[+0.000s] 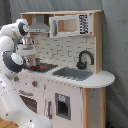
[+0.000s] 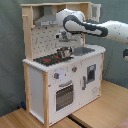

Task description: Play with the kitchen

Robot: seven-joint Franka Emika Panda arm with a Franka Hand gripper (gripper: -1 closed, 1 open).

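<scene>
The claw [image 2: 64, 44] hangs over the rear of the hob [image 2: 51, 59], pointing straight down, and a small metal pot [image 2: 64, 52] sits directly beneath it. Whether the claw is pinching the pot's rim or merely poised above it cannot be told from either view. In the first exterior view the claw [image 1: 29, 52] and the pot [image 1: 34, 62] appear at the first exterior view's left, partly masked by the robot's white arm [image 1: 10, 55], which fills that edge of the picture. What lies inside the pot cannot be seen.

The second exterior view shows the arm [image 2: 95, 29] reaching in from the second exterior view's right, across the sink side, and shows the kitchen [image 2: 60, 70] from its oven corner: the oven door [image 2: 63, 95], two knobs above it, and the pegboard back [image 2: 42, 41] under a grey hood. The first exterior view shows instead the kitchen [image 1: 75, 75] from its sink end: the grey sink [image 1: 73, 73] sunk into the worktop [image 1: 100, 78], the black faucet [image 1: 85, 59] behind it, a microwave-like cabinet [image 1: 70, 25] overhead, and a tiled backsplash. The sink basin looks bare in this view. The kitchen stands on a wooden floor [image 2: 95, 112] before a dark curtain.
</scene>
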